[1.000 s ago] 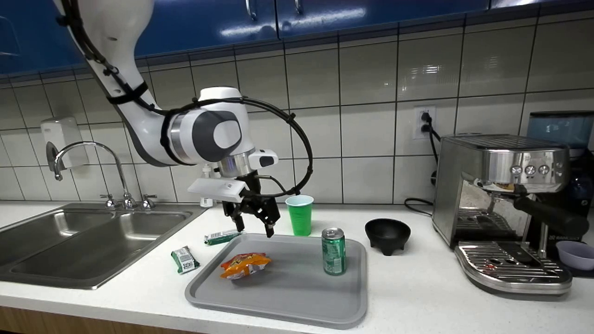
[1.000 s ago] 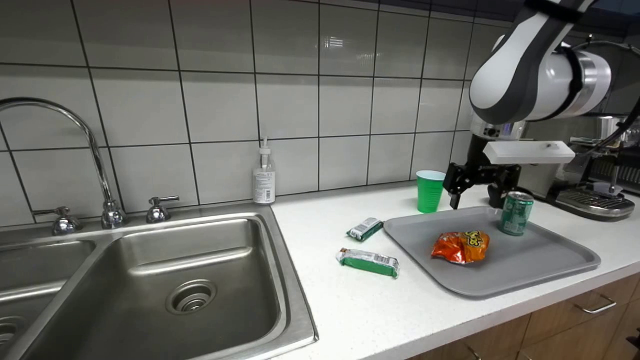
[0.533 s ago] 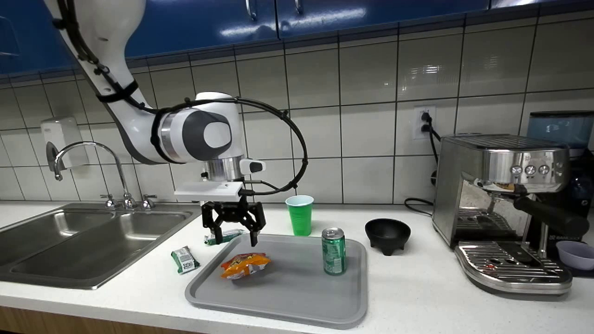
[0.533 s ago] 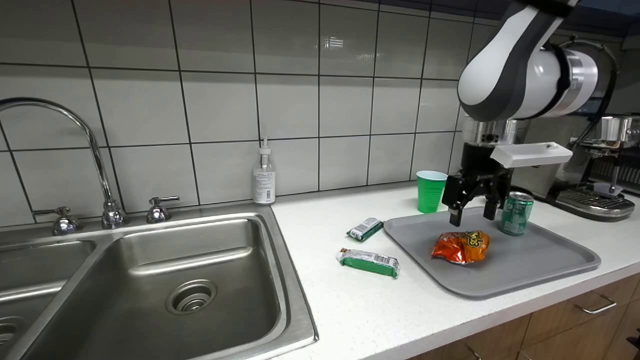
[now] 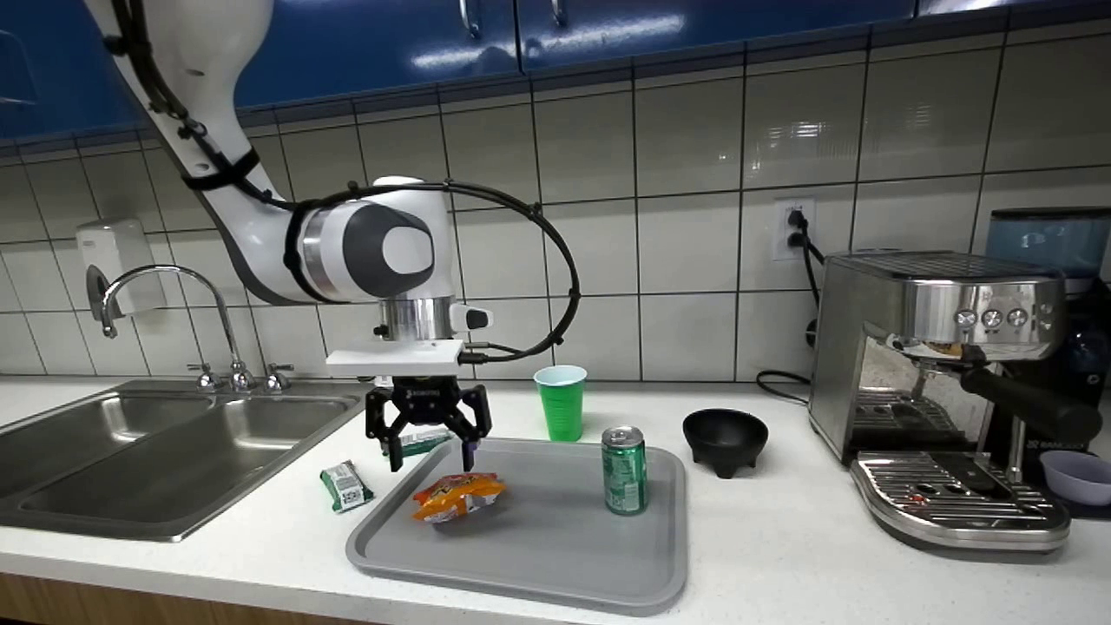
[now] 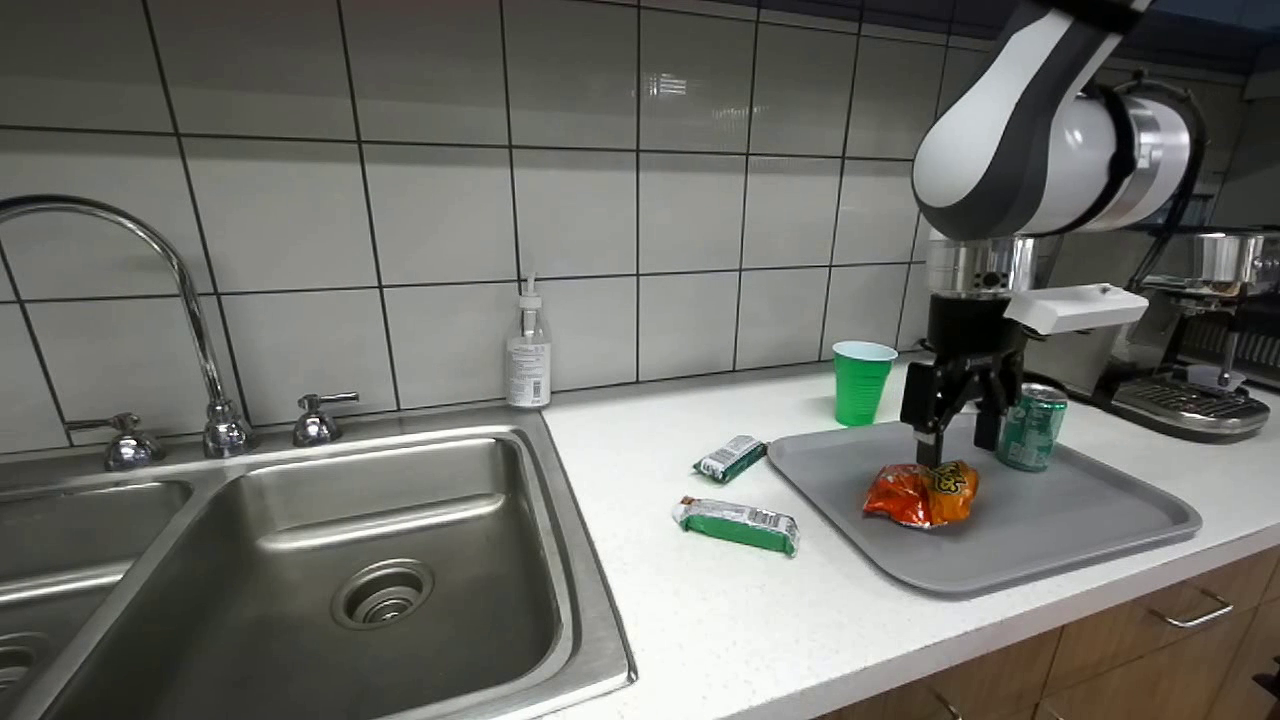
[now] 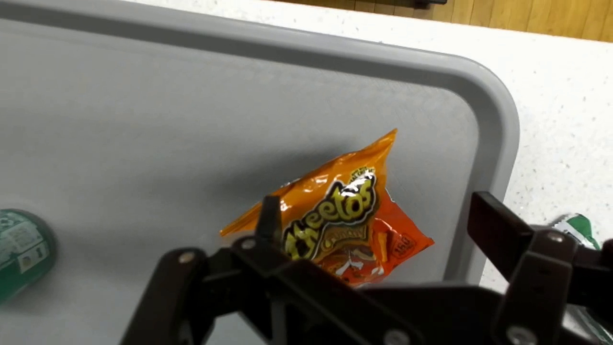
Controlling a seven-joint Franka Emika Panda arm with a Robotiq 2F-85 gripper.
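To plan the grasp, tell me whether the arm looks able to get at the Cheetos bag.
Probably yes: the open gripper hangs above the Cheetos bag, nothing lies on it, and the green can stands apart.

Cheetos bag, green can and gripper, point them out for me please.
Cheetos bag (image 7: 339,214), wrist view: its printed front.
Green can (image 5: 624,473), in an exterior view: its upright side.
Gripper (image 5: 431,460), in an exterior view: midway between its fingertips.

Wrist view: gripper (image 7: 383,218) is covering part of Cheetos bag (image 7: 330,215); left of bag, frame edge is cropping green soda can (image 7: 21,254); right of bag, gripper's also hiding part of green-wrapped bar (image 7: 577,227).
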